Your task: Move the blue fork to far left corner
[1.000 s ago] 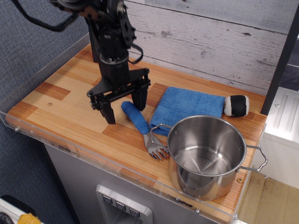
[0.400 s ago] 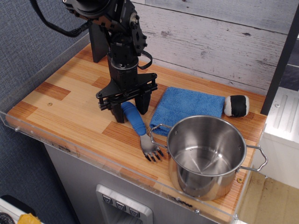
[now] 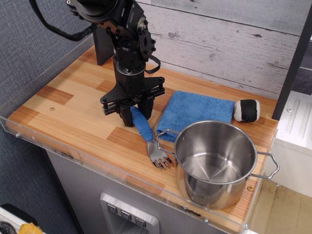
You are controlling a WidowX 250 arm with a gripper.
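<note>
On the counter's middle, the gripper [image 3: 137, 112] is standing upright over the fork [image 3: 146, 133], its jaws straddling the blue handle's upper end, narrowly apart; whether they are gripping it is unclear. The fork is lying left of the cloth [image 3: 197, 111] and pot [image 3: 216, 163], tines on the counter, clear of the pot handle.

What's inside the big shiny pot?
The pot looks empty: only its bare shiny bottom shows. The near wall hides a bit of the inside, so that part can't be seen.

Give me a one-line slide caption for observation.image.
Gripper straddles the blue fork handle beside the pot.
</note>
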